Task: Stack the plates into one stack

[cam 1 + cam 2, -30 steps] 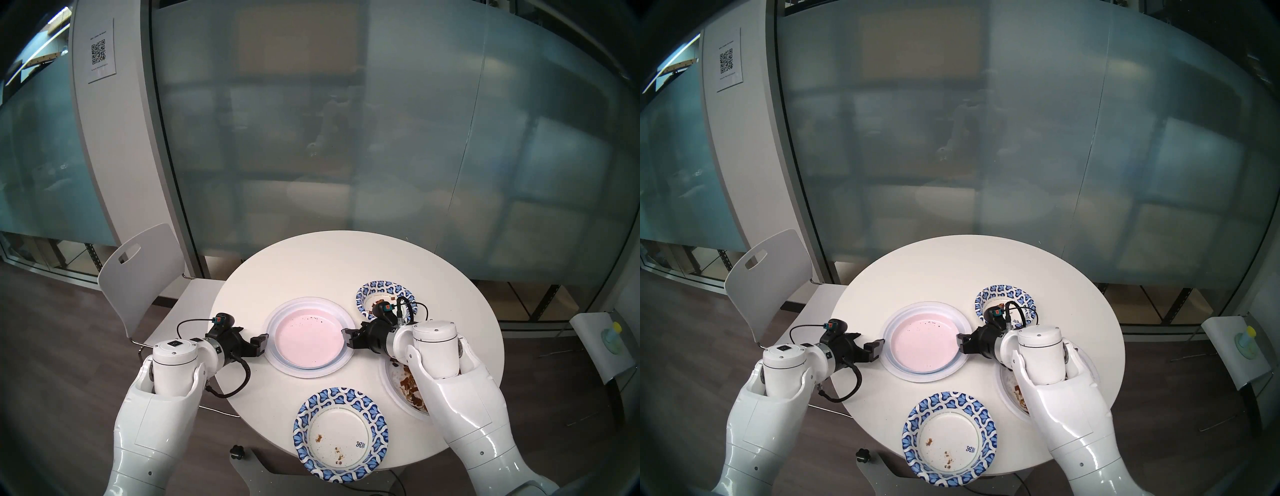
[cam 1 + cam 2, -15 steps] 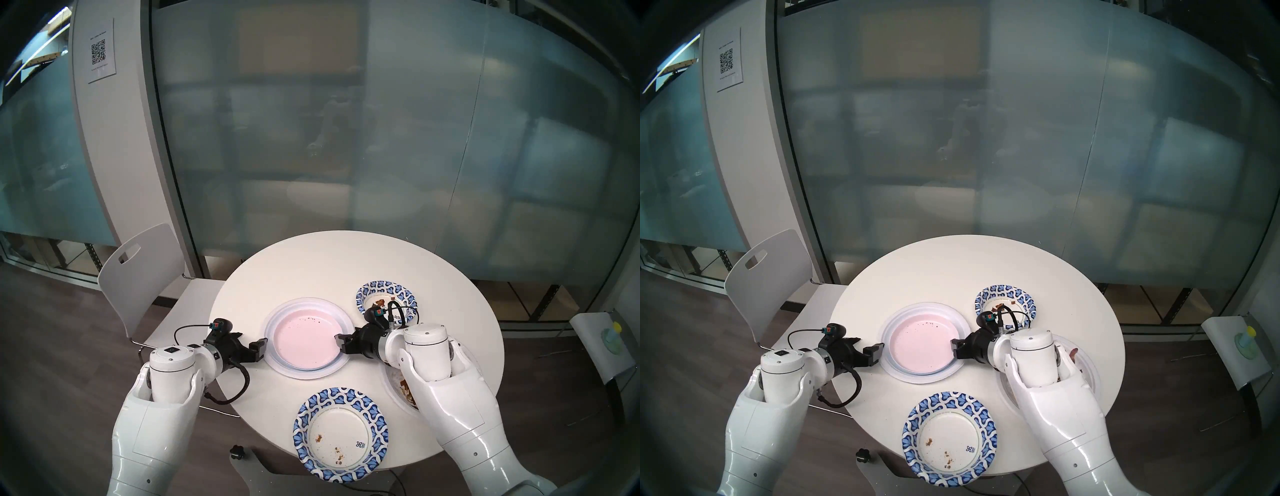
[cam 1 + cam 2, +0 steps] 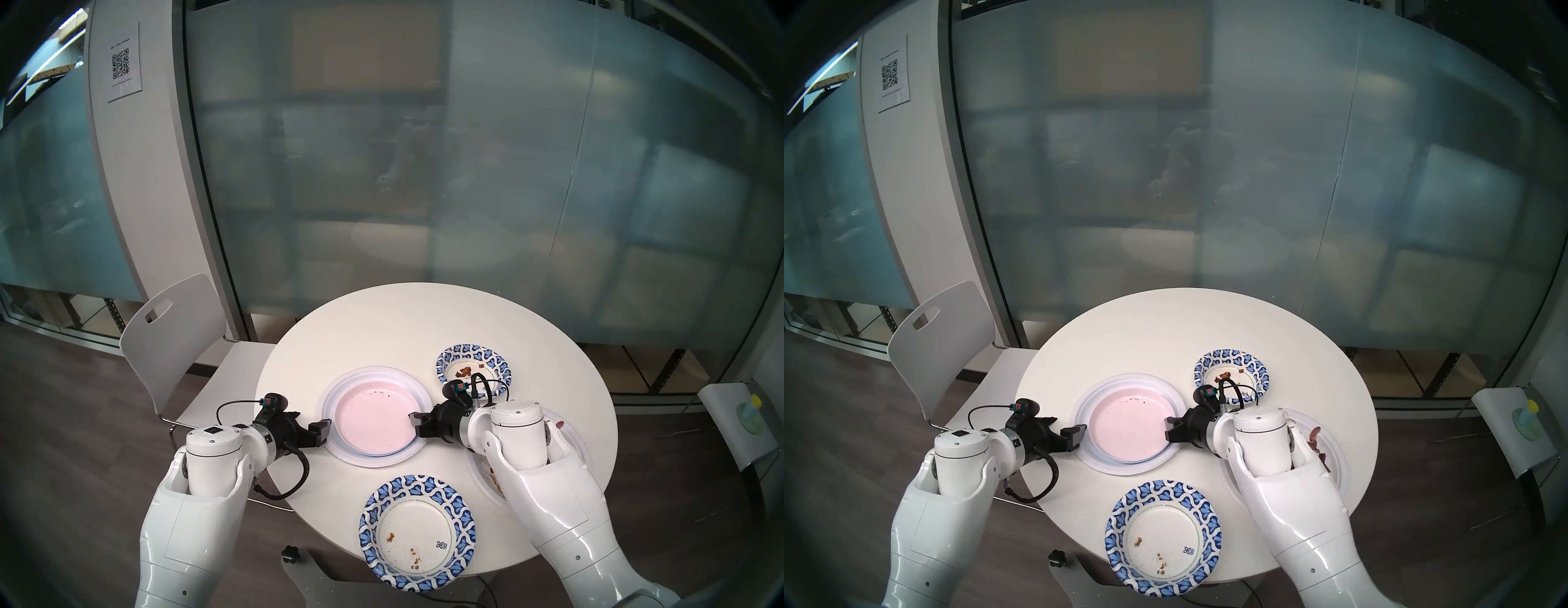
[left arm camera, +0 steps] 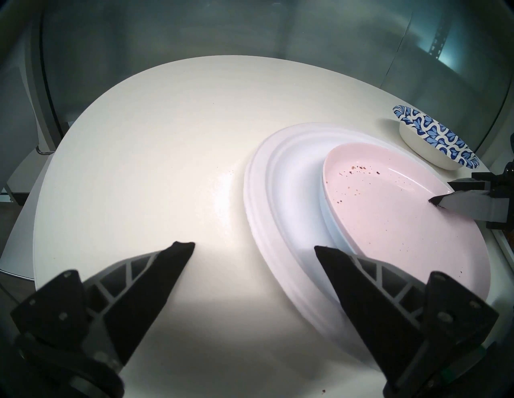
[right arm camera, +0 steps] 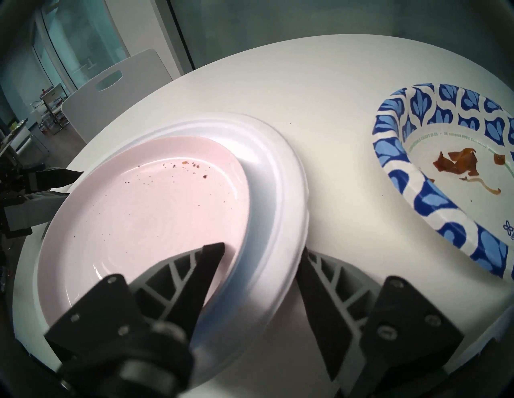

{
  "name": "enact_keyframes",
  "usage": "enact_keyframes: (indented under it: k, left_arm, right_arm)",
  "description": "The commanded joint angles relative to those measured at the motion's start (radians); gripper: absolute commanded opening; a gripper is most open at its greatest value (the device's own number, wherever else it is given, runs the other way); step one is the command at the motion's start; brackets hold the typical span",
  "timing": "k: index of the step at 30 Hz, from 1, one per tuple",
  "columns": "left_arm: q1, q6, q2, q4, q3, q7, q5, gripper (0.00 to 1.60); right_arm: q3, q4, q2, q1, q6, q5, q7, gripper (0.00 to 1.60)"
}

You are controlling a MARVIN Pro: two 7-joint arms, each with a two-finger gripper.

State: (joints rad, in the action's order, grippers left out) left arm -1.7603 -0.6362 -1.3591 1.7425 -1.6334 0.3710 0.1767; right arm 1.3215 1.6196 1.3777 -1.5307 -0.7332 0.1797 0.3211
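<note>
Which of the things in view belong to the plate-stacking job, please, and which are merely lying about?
Part of the job:
- pink plate, on a pale blue plate and a white plate
- patterned plate
- patterned bowl
- soiled white plate, partly under the right arm

Just lying about:
- chair
- QR sign
- black knob on the floor

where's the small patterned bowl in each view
Head left: bowl right of centre, beyond the right claw.
Head right: bowl in much the same spot, right of centre.
Left wrist: bowl at the far right edge, seen side-on.
Right wrist: bowl fills the right side, brown scraps inside.
Shared landmark: the pink plate, beside the bowl in every view.
</note>
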Motion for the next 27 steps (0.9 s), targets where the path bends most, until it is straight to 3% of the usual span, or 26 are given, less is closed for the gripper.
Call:
enact_keyframes:
  k: [1,8,9,13,15,16,17,18,19,22,27]
  left_arm:
    - [0.006,0.008,-0.002,0.006,0.006,0.002,0.0,1.6]
    - [0.001,0.012,0.002,0.002,0.009,0.001,-0.003,1.6]
    - [0.001,0.013,0.003,0.001,0.009,0.001,-0.003,1.6]
    - [0.004,0.013,0.011,-0.017,0.018,-0.003,-0.014,1.6]
    - [0.002,0.017,0.011,-0.022,0.02,-0.005,-0.017,1.43]
    - [0.002,0.017,0.011,-0.022,0.02,-0.005,-0.017,1.43]
    - [0.001,0.019,0.011,-0.024,0.021,-0.005,-0.017,1.23]
    - [0.001,0.018,0.012,-0.025,0.022,-0.006,-0.019,1.2]
    - [0.001,0.019,0.012,-0.026,0.022,-0.006,-0.02,1.0]
    - [0.002,0.019,0.01,-0.028,0.021,-0.008,-0.023,0.69]
    - [0.003,0.019,0.01,-0.03,0.018,-0.009,-0.022,0.67]
  right_arm:
    - [-0.013,-0.015,0.02,0.026,0.012,-0.002,-0.003,0.95]
    - [-0.018,-0.026,0.026,0.033,0.017,-0.004,-0.008,0.87]
    - [-0.019,-0.026,0.027,0.034,0.017,-0.004,-0.009,0.78]
    - [-0.019,-0.025,0.027,0.034,0.013,-0.006,-0.017,0.79]
    - [-0.019,-0.025,0.025,0.034,0.013,-0.005,-0.019,0.78]
    - [-0.019,-0.025,0.025,0.034,0.013,-0.005,-0.019,0.78]
    - [-0.02,-0.025,0.025,0.034,0.013,-0.004,-0.02,0.76]
    - [-0.019,-0.024,0.024,0.034,0.013,-0.003,-0.021,0.76]
    - [-0.019,-0.024,0.023,0.034,0.013,-0.003,-0.022,0.74]
    - [-0.019,-0.024,0.021,0.035,0.015,0.0,-0.024,0.69]
    - [-0.019,-0.026,0.018,0.037,0.017,0.002,-0.024,0.58]
